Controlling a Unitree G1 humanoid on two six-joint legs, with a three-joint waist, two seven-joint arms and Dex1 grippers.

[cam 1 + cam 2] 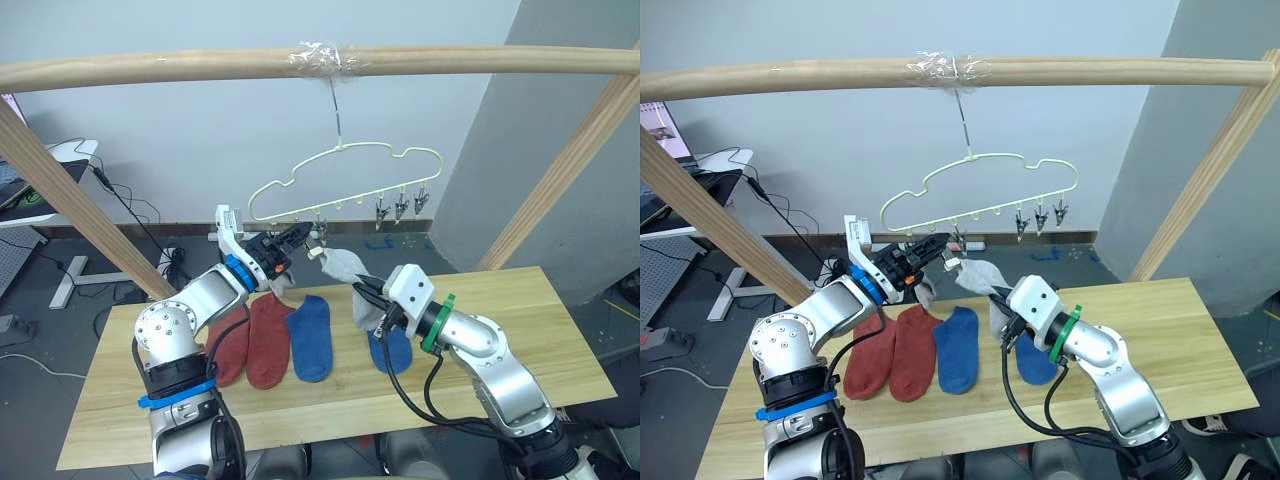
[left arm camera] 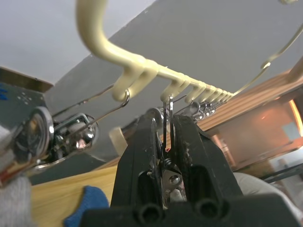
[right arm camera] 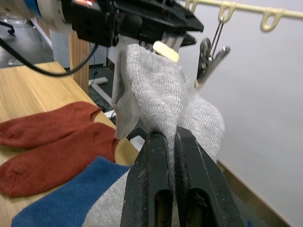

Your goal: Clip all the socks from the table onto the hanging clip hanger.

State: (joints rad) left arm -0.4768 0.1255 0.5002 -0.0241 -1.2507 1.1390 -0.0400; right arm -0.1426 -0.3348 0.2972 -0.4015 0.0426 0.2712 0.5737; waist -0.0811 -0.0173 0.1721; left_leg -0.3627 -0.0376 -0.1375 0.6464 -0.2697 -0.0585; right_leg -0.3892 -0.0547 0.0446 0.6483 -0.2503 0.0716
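Note:
The pale yellow-green clip hanger [image 1: 345, 165] hangs by its hook from the taped beam. My left gripper [image 1: 300, 238] is raised to its lower bar and is shut on one dark metal clip [image 2: 166, 113]. My right gripper [image 1: 368, 300] is shut on a light grey sock [image 1: 345, 265] lower down, and its upper end is right beside the left fingertips. In the right wrist view the grey sock [image 3: 156, 90] rises from between the black fingers [image 3: 151, 179]. Two rust-red socks [image 1: 268, 340] and a blue sock [image 1: 312, 338] lie side by side on the table [image 1: 520, 330]. Another blue sock [image 1: 392, 352] lies under the right gripper.
A round wooden beam [image 1: 200, 65] crosses overhead, with slanted posts at left [image 1: 80, 215] and right [image 1: 560, 170]. Three free clips [image 1: 400, 207] hang at the hanger's right end. Bare tabletop lies to the right of the socks.

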